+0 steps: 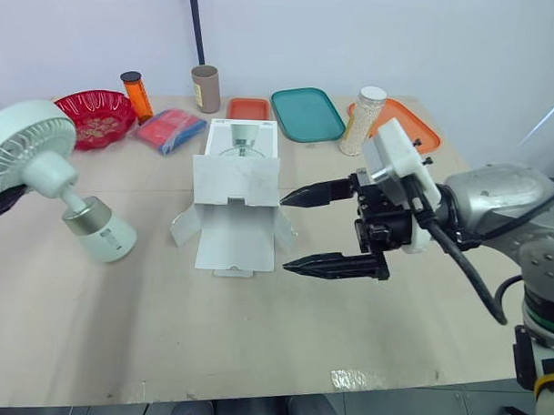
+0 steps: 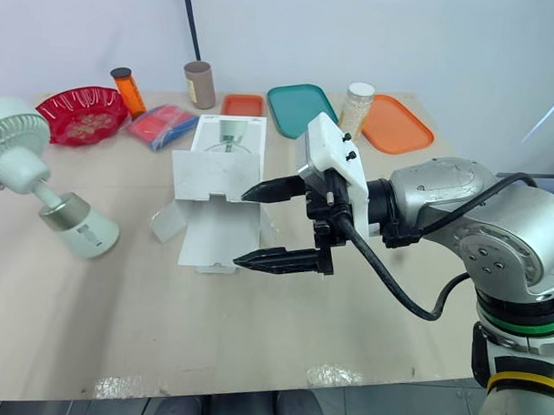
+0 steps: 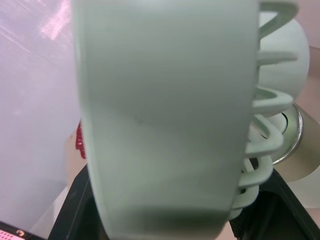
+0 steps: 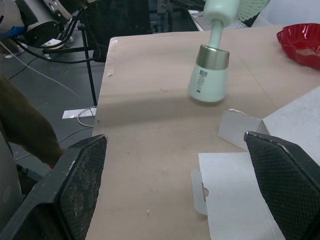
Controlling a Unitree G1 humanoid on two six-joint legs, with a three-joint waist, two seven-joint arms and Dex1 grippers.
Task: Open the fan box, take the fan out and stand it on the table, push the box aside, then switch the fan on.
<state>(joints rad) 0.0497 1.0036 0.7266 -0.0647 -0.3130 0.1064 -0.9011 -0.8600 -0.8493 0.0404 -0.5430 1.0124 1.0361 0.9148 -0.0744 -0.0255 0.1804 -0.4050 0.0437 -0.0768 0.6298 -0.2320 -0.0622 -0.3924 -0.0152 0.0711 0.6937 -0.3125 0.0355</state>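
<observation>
Found the fan (image 1: 43, 174) tilted at the tabletop (image 1: 254, 343)'s left edge: pale mint, ribbed round head, slim neck, gold band, stubby white base. Saw the left claw (image 3: 170, 212) clamped on its head. Noted the white fan box (image 1: 236, 201) lying open mid-tabletop, flaps spread, and the right claw (image 1: 287, 231) spread wide just right of it.

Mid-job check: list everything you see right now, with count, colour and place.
fan: 1, pale green, tilted, over table's left side
fan box: 1, white, open, table centre
bowl: 1, red, back left
bottle: 1, orange with black cap, beside bowl
cup: 1, brown, back
packet: 1, red and blue, left of box
small tray: 1, orange, behind box
teal tray: 1, back centre
jar: 1, white contents, beside teal tray
large tray: 1, orange, back right
table: 1, tan
left gripper: shut on fan's head
right gripper: open, right of box
</observation>
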